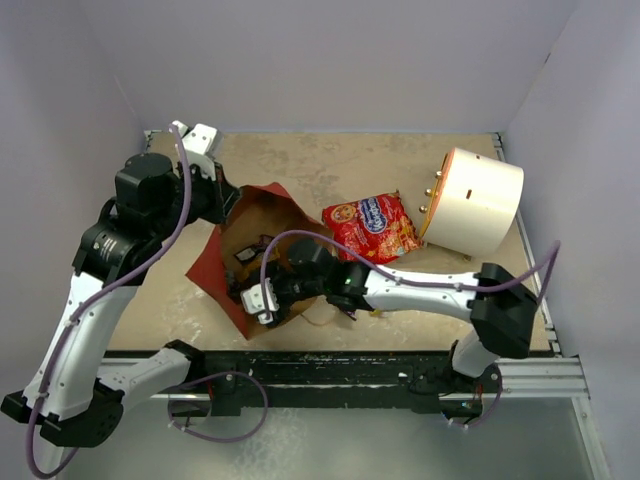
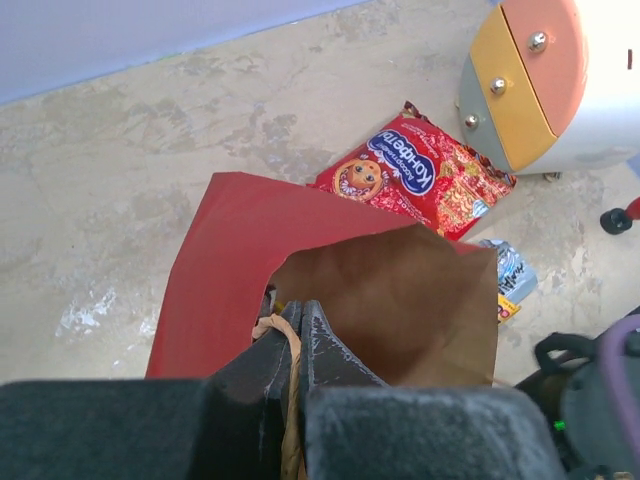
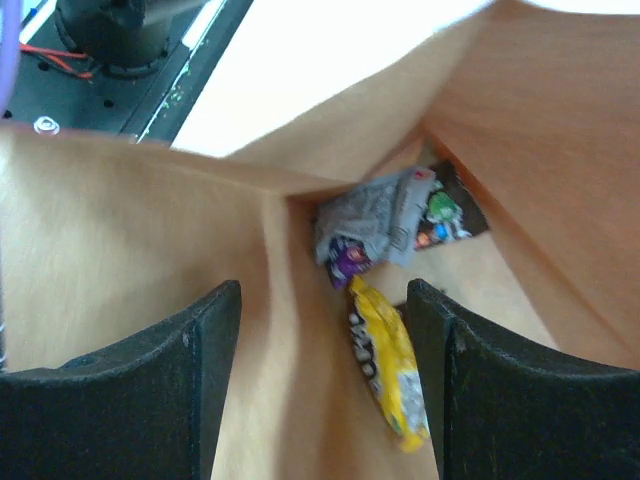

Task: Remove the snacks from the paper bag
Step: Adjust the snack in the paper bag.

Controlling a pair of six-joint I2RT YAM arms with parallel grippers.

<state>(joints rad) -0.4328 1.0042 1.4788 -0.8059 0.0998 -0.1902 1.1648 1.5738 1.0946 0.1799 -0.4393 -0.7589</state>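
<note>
The paper bag [image 1: 225, 265], red outside and brown inside, lies on the table with its mouth open. My left gripper [image 2: 298, 308] is shut on the bag's twisted paper handle [image 2: 290, 350] at the mouth edge. My right gripper [image 3: 322, 300] is open inside the bag [image 3: 130, 250]. A yellow wrapper [image 3: 385, 365] lies between its fingers. A purple wrapper [image 3: 348, 258], a grey-silver one [image 3: 375, 215] and a dark one [image 3: 445, 215] sit in the bag's far corner. The large red packet [image 1: 372, 226] lies on the table outside the bag, and a silver-blue wrapper [image 2: 512, 270] lies near it.
A white cylinder with an orange face [image 1: 480, 200] stands at the right, just beyond the red packet. A small red-capped black knob [image 2: 625, 215] sits below it. The right arm [image 1: 420, 290] stretches across the table front into the bag. Walls enclose the table.
</note>
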